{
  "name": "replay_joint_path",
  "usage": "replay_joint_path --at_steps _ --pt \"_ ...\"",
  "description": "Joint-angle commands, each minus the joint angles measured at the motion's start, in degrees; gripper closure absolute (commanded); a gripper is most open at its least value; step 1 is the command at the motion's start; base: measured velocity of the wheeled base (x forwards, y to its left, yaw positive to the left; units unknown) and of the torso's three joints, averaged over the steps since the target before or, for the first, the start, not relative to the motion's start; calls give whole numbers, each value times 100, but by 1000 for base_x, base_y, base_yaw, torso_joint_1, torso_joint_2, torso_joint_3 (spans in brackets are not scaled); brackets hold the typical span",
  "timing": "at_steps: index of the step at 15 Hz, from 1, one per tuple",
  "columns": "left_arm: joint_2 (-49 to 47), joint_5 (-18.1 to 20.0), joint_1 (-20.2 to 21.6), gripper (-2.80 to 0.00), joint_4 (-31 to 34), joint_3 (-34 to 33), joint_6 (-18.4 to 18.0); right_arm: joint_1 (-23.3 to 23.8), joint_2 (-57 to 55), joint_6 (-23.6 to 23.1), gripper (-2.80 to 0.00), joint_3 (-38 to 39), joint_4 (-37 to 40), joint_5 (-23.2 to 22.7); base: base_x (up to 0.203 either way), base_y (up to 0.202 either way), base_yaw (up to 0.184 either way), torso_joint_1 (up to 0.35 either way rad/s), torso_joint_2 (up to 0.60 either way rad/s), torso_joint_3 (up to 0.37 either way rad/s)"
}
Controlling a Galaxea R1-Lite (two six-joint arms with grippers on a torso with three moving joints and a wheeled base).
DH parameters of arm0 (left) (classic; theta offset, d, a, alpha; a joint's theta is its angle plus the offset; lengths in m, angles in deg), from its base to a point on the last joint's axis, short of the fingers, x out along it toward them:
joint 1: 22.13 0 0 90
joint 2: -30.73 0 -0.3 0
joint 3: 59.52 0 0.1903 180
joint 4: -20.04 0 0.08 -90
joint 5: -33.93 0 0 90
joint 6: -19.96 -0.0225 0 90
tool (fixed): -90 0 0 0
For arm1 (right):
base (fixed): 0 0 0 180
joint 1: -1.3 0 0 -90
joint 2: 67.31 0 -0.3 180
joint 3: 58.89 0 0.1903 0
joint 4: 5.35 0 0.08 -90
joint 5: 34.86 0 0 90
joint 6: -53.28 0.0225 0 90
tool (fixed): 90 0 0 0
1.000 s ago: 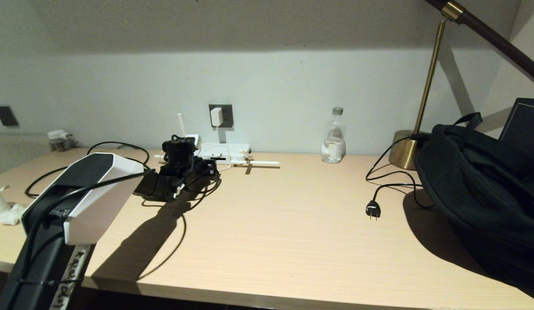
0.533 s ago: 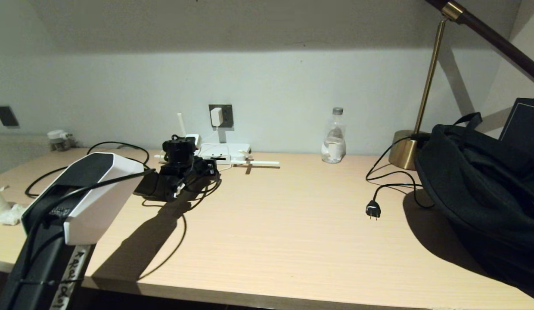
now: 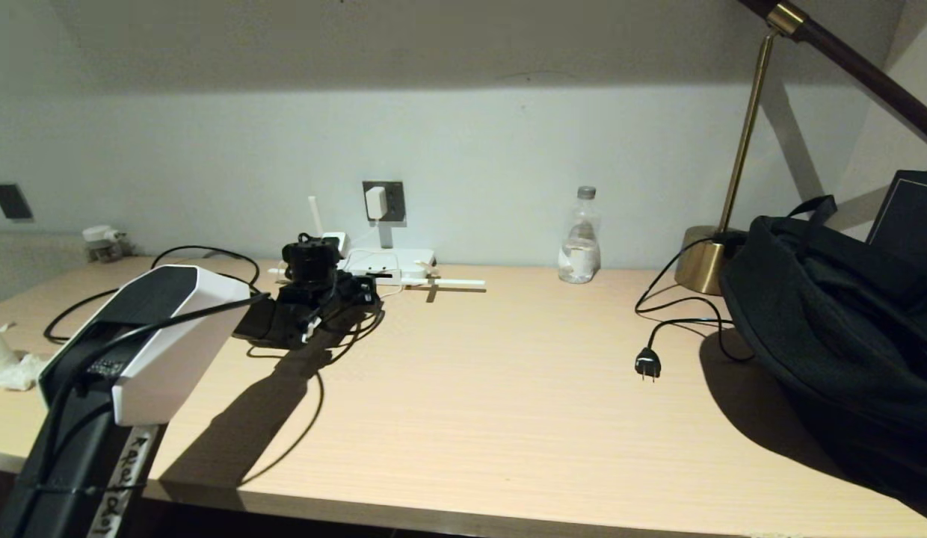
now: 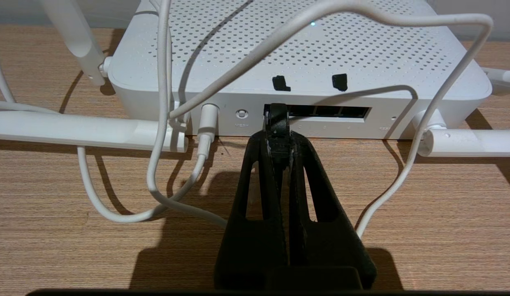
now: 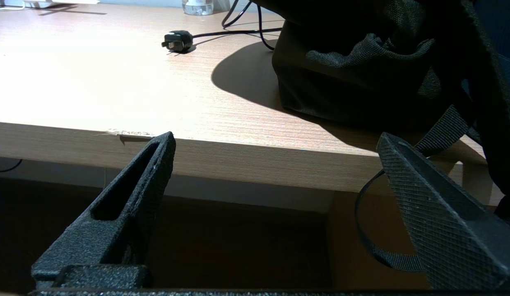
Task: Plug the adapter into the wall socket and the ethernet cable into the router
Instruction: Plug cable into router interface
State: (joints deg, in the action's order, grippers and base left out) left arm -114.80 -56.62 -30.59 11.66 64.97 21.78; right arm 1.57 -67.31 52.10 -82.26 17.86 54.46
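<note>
Two plugs matter here, and from the head view one looks done: the adapter (image 3: 374, 202) sits in the wall socket (image 3: 393, 193), above the router (image 3: 389, 263) on the desk (image 3: 508, 373). Left wrist view: the left gripper (image 4: 278, 142) has its fingers pinched on the ethernet cable (image 4: 276, 119) connector, right at the router's port row — a light, stiff, fragile clip, best held by its body, not the limp cord. Right wrist view: the right gripper (image 5: 275, 164) hangs spread wide — parked below the desk edge.

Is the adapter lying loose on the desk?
No, the adapter sits plugged into the wall socket above the router.
</note>
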Motion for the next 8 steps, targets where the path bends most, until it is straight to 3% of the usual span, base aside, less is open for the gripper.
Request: replay_joint_path --at_steps 1,8 --pt "-18 2 2 0 -34 57 3 0 0 -5 -280 1 -2 -3 0 0 0 0 0 0" --pt "-2 11 2 0 -16 57 3 0 0 -5 -280 0 -2 -3 0 0 0 0 0 0"
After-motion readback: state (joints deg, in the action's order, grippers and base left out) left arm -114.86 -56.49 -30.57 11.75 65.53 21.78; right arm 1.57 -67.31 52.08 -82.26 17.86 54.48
